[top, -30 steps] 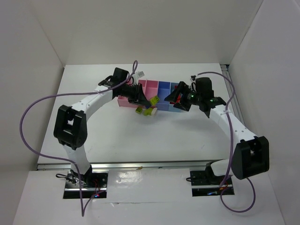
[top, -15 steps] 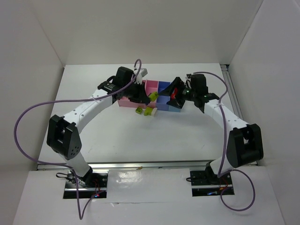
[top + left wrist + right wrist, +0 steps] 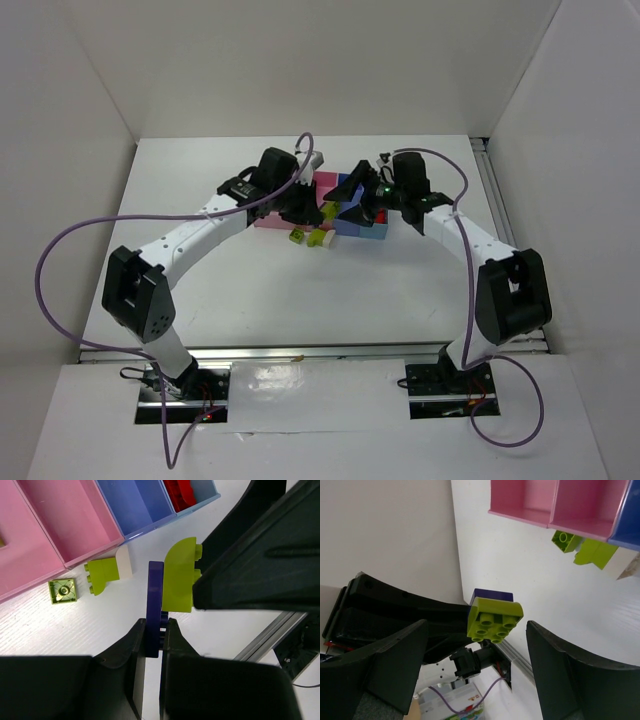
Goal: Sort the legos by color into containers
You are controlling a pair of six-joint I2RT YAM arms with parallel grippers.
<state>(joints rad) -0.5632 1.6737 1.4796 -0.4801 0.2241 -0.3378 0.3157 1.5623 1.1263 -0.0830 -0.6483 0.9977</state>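
Behind the green lego [image 3: 495,617], blue lego [image 3: 492,595] hides.

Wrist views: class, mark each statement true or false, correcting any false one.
1. The left gripper is shut on a dark blue brick. True.
2. A yellow-green brick is joined to that blue brick. True.
3. The right gripper is shut on the yellow-green brick. False: it is open, a finger either side.
4. The red bricks lie in a pink bin. False: they lie in the light blue end bin.

Glossy plastic legos [image 3: 180,577], smooth plastic containers [image 3: 75,517]
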